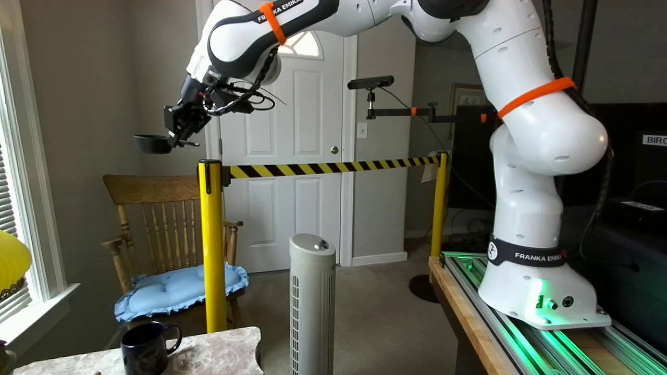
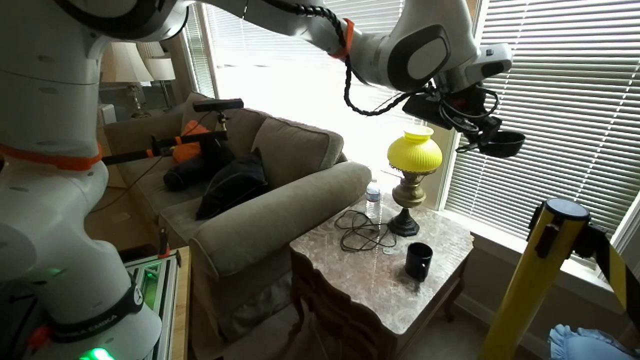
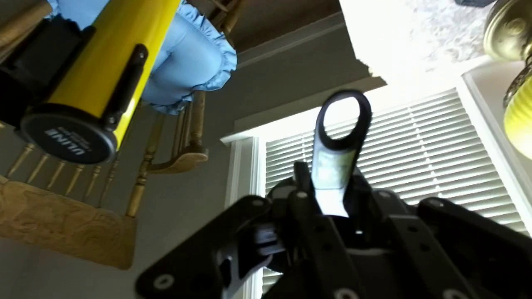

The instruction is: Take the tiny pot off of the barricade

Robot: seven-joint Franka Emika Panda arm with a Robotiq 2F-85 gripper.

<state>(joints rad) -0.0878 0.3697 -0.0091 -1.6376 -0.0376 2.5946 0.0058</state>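
Observation:
The tiny pot (image 1: 152, 144) is black, shallow and toy-sized, and hangs in the air in both exterior views (image 2: 506, 144). My gripper (image 1: 180, 134) is shut on its handle. In the wrist view the handle (image 3: 334, 166), with a hole at its end, stands between the fingers (image 3: 330, 193); the pot's bowl is mostly hidden behind them. The barricade's near yellow post (image 1: 212, 245) is below and beside the pot, apart from it. The post's dark top also shows in an exterior view (image 2: 566, 208) and the wrist view (image 3: 68, 135). Striped tape (image 1: 318, 168) runs to the far post (image 1: 439, 208).
A wooden chair with a blue cushion (image 1: 180, 289) stands behind the near post. A side table (image 2: 370, 295) holds a black mug (image 2: 418, 261), a yellow lamp (image 2: 415, 152), a bottle (image 2: 373, 200) and a cable. A tower fan (image 1: 312, 307) stands before the tape. Window blinds (image 2: 565, 115) are behind the gripper.

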